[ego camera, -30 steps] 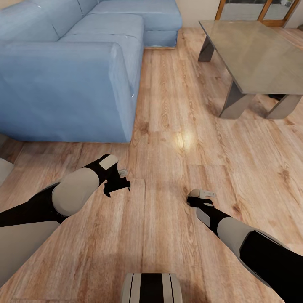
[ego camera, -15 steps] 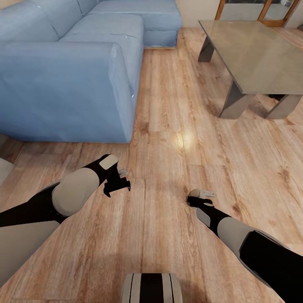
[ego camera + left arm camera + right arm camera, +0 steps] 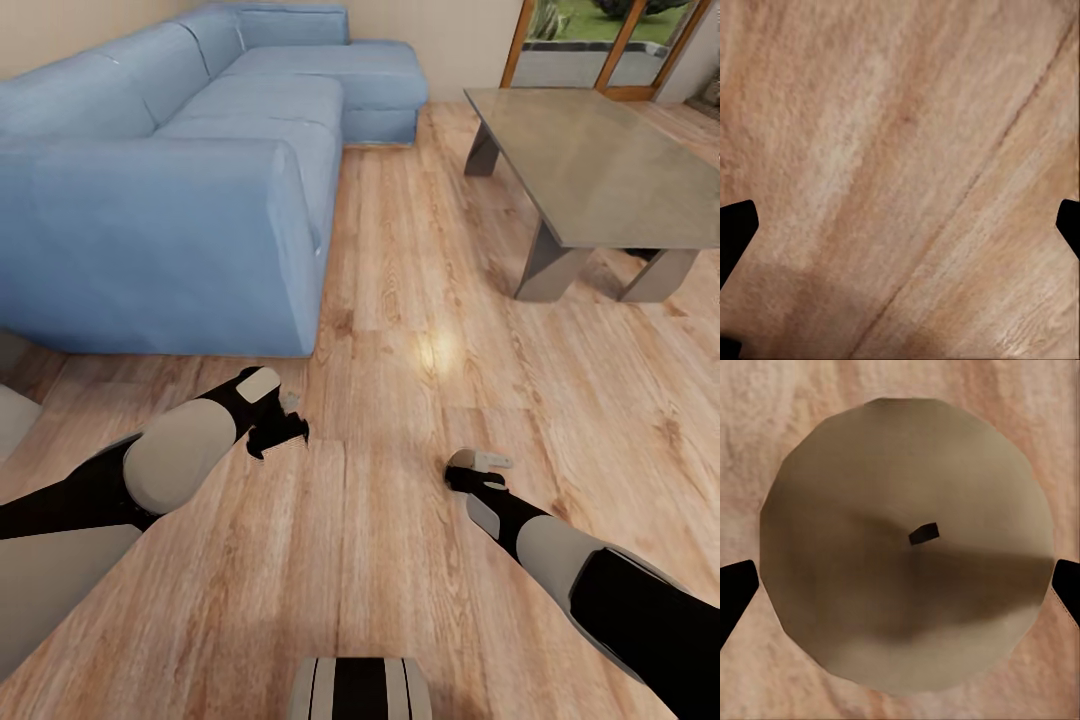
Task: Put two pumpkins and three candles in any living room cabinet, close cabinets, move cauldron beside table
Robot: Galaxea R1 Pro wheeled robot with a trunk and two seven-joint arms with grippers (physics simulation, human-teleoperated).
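Head view, left gripper (image 3: 277, 432): you are holding it low over the wooden floor (image 3: 400, 560), in front of the sofa's near arm; nothing is sitting between its black fingers, but from here you cannot tell how far apart they are.
Head view, right gripper (image 3: 478, 470): you are keeping it over the floor too, well apart from the left one; a pale piece is showing at its tip, and its grip is not readable from this angle.
Head view, table (image 3: 600, 165): it is standing ahead on your right, glass top grey, slanted legs resting on the floor.
Head view, sofa (image 3: 170, 190): the blue corner sofa is lying ahead on your left, across a strip of floor from the table.
Head view, glass doors (image 3: 610, 40): they are showing behind the table, with green outside.
Left wrist view, left gripper (image 3: 900, 225): you are pointing it straight at bare floor planks; the two black fingertips (image 3: 735, 229) are sitting at opposite edges of the frame, so the jaws are spread wide with nothing between them.
Right wrist view, candle (image 3: 907, 555): you are looking down on its round grey-beige top, with the small dark wick near the middle and floor around it.
Right wrist view, right gripper (image 3: 900, 592): the fingertips (image 3: 736, 585) are standing on either side of the candle, right at its rim; you cannot tell whether they are touching it or clamping it.
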